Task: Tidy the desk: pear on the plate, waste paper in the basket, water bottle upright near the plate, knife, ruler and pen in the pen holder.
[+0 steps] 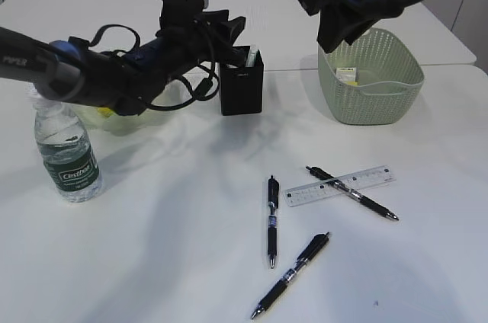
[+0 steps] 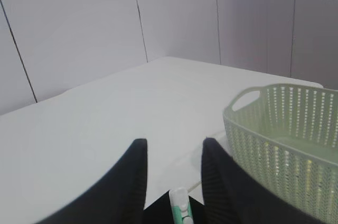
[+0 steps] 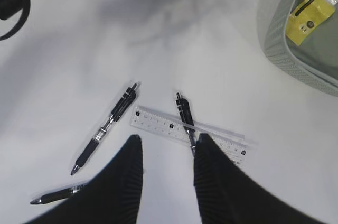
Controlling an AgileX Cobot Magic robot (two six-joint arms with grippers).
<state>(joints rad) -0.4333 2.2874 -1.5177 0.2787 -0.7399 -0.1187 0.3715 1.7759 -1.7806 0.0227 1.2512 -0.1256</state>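
Observation:
My left gripper [image 1: 227, 33] [image 2: 175, 142] hangs open just above the black pen holder [image 1: 242, 83]. The green-and-white knife [image 1: 252, 52] [image 2: 179, 205] stands in the holder, its end below the spread fingers and touching neither. High over the ruler and pens, my right gripper [image 1: 339, 33] [image 3: 169, 138] is open and empty. The clear ruler [image 1: 339, 186] [image 3: 187, 129] lies flat with one pen [image 1: 354, 195] across it; two more pens [image 1: 272, 220] lie nearby. Waste paper [image 3: 311, 7] sits in the basket. The water bottle [image 1: 69, 155] stands upright beside the plate [image 1: 126, 125]. My left arm mostly hides the pear [image 1: 103, 113].
The left arm and its cables stretch across the back left of the desk [image 1: 175, 224], over the plate. The basket [image 2: 285, 139] stands to the right of the pen holder. A second table edge runs behind the basket.

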